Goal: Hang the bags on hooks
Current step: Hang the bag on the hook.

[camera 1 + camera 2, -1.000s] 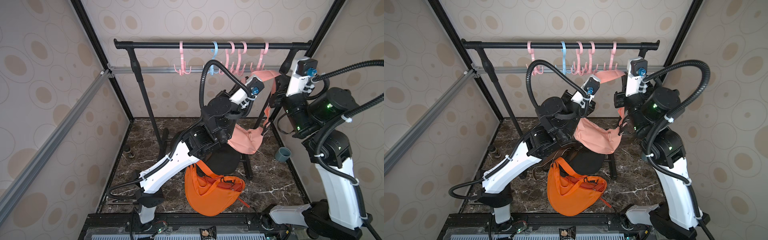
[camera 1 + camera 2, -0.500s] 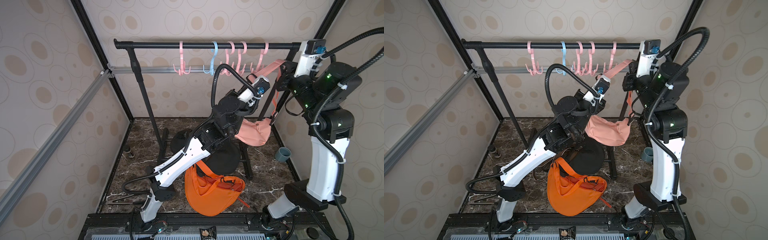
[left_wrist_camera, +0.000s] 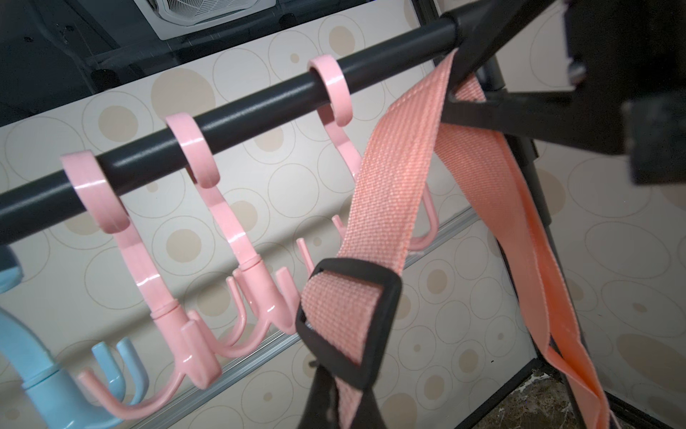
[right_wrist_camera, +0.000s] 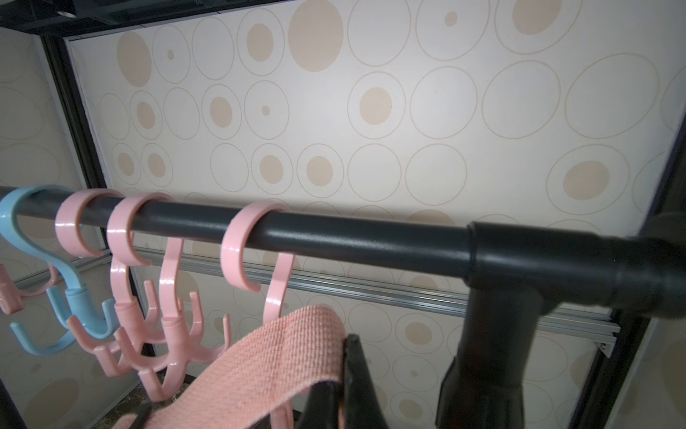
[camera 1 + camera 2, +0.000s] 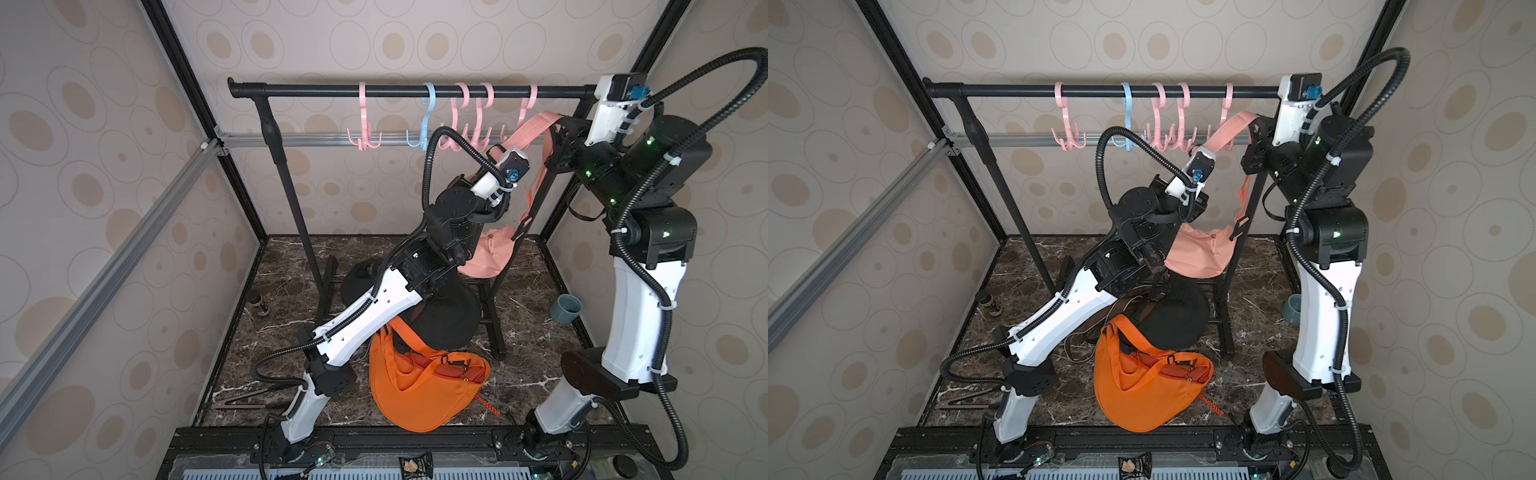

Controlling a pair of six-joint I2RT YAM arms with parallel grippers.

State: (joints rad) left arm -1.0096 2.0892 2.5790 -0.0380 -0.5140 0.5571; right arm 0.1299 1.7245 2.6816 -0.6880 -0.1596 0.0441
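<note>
The pink bag (image 5: 484,255) dangles under the rail's (image 5: 415,90) right end, beside the rightmost pink hook (image 5: 527,108). The right gripper (image 4: 343,375) has its jaws closed on the strap (image 3: 393,178) near its top. The left gripper (image 3: 343,393) has its jaws clamped on it below the buckle (image 3: 349,319).

In both top views the left arm (image 5: 374,299) hides part of the pink bag (image 5: 486,259) and the black bag (image 5: 449,320); in a top view the right arm (image 5: 1325,316) covers half the grey cup (image 5: 1291,309); we cannot read the near packet (image 5: 415,464).
</note>
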